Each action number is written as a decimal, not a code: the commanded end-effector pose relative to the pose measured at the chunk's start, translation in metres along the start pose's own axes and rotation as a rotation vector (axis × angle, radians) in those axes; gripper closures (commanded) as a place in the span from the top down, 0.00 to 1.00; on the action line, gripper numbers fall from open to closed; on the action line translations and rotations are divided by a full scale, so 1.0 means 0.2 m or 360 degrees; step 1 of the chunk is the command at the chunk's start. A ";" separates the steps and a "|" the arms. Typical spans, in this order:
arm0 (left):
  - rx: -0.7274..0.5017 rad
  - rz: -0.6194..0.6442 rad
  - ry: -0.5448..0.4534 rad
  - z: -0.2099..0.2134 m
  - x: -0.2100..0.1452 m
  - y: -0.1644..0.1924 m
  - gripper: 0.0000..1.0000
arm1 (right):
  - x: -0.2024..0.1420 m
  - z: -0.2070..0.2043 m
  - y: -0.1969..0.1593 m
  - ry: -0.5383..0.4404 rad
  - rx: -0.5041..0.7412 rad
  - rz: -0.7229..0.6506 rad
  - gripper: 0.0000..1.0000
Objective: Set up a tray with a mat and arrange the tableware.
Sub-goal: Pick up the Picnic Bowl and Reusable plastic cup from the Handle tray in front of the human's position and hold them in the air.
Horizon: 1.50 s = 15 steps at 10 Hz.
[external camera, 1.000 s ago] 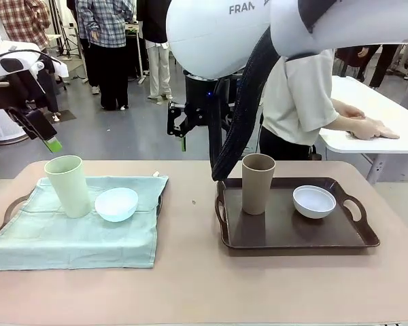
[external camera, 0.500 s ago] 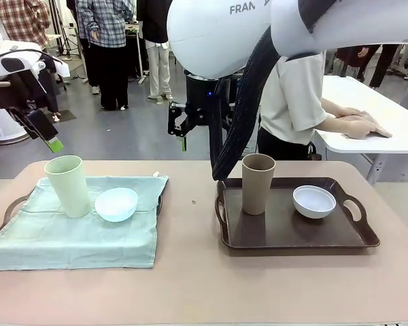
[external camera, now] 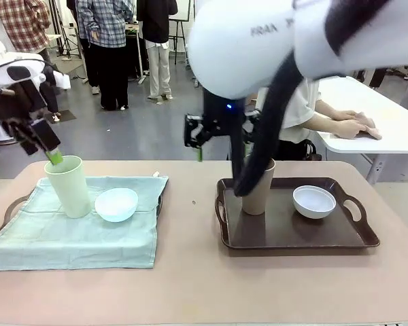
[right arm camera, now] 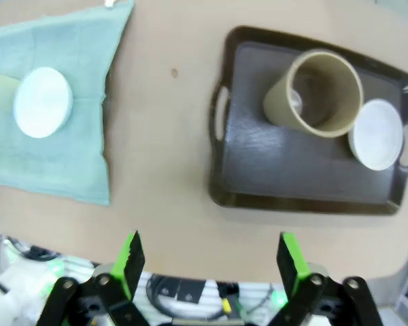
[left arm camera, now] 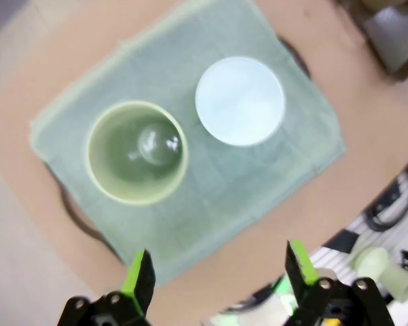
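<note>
1 tray (external camera: 10, 204) has its green mat (external camera: 75, 238), with the green cup (external camera: 68, 187) and blue bowl (external camera: 116, 204) on top. The other tray (external camera: 299, 246) holds the brown cup (external camera: 262, 197) and white bowl (external camera: 314, 201) but no mat yet. The left claw (left arm camera: 217, 272), open, hangs over the green cup. The right claw (right arm camera: 207, 261), open, hangs above the bench (external camera: 190, 285).

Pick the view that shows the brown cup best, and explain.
Right wrist view: the brown cup shows whole from above, rim and inside. In the front view the right arm's cable covers part of it.
</note>
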<state>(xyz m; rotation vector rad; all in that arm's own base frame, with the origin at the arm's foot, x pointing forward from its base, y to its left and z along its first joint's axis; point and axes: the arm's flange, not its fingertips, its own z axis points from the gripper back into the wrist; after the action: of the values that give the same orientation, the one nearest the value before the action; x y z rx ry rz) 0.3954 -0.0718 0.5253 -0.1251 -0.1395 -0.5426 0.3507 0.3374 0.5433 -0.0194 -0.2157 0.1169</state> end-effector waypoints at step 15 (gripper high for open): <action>-0.1159 0.0269 -0.0400 0.16 -0.33 0.64 1.00 | -0.52 -0.17 -1.64 -0.0018 0.1111 -0.0892 1.00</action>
<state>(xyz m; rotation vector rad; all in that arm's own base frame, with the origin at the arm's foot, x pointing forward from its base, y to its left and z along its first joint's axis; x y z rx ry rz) 0.3963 0.0627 0.5378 -0.8256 -0.1639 -0.4074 0.3162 0.0127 0.5168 0.6835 -0.1638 -0.3615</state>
